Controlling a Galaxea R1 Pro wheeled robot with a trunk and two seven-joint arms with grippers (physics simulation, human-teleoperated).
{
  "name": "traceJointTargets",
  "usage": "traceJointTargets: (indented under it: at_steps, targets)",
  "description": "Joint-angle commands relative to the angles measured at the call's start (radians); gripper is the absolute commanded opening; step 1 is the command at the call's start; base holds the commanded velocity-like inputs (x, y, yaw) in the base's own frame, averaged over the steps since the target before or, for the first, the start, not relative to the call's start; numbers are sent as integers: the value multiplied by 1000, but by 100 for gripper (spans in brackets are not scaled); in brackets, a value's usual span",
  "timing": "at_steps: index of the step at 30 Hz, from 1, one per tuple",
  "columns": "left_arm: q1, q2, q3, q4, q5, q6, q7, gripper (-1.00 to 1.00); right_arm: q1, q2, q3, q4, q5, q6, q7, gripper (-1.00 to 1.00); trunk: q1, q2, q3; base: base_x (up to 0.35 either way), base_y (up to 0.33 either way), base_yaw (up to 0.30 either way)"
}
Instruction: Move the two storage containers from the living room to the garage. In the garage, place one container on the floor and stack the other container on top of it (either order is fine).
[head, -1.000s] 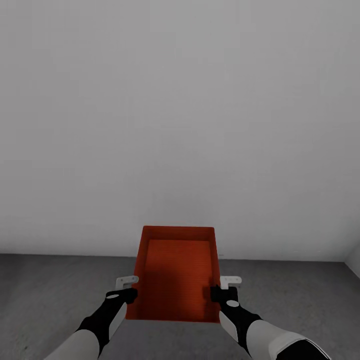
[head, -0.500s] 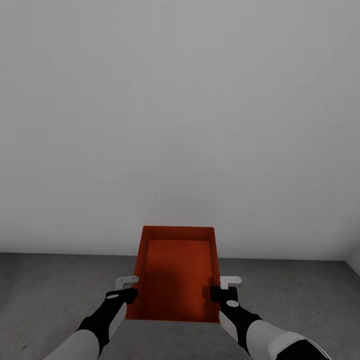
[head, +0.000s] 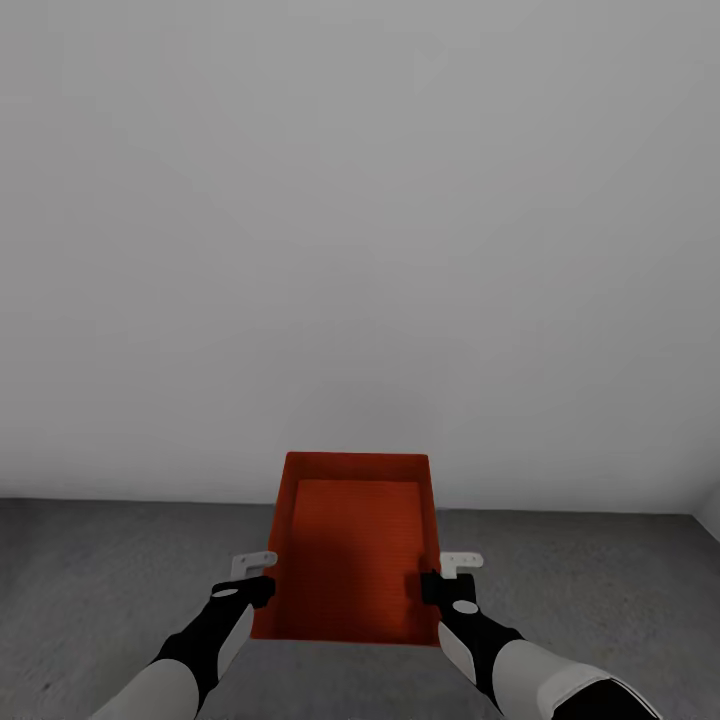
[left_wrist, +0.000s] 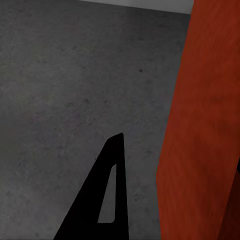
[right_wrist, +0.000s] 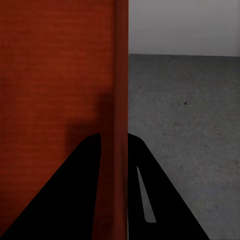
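Bin: you've got one orange-red storage bin (head: 350, 548) out in front of you, open top up, long way pointing off toward the wall, carried between your two arms above the floor.
Left gripper: your left gripper (head: 262, 588) is at the bin's left long wall, close to the near corner. In the left wrist view one dark finger (left_wrist: 107, 197) sits outside the red wall (left_wrist: 200, 130) with a sliver of floor between them; the other finger is hidden, so I can't tell you whether this one is pinching or spread.
Right gripper: your right gripper (head: 432, 587) is pinching the bin's right long wall near the near corner. The right wrist view has the thin wall (right_wrist: 117, 125) edge-on with a dark finger (right_wrist: 65, 195) inside the bin and the other one outside it, only the outside one right up to it.
Floor: rough dark grey floor (head: 600, 580) under the bin and on both sides of it.
Wall: plain white wall (head: 360, 230) straight ahead, meeting the floor just past the bin's far end.
Inside the bin: red ribbed bottom.
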Motion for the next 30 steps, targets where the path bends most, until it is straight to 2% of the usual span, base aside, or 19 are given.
traceJointTargets:
  at_steps: [1,26,30]
  targets:
    - [0,7,10,-3,-17,8,6,-100,-1,0,3,1,-10,-6,-4,-100,4,-8,-6,0,0,0]
    - [0,7,10,-3,-19,7,8,-100,-1,0,3,1,-10,-6,-4,-100,100,-183,-124,0,0,0]
    - [0,6,10,-3,-19,6,9,-100,-1,0,3,1,-10,-6,-3,-100,100,-183,-130,0,0,0]
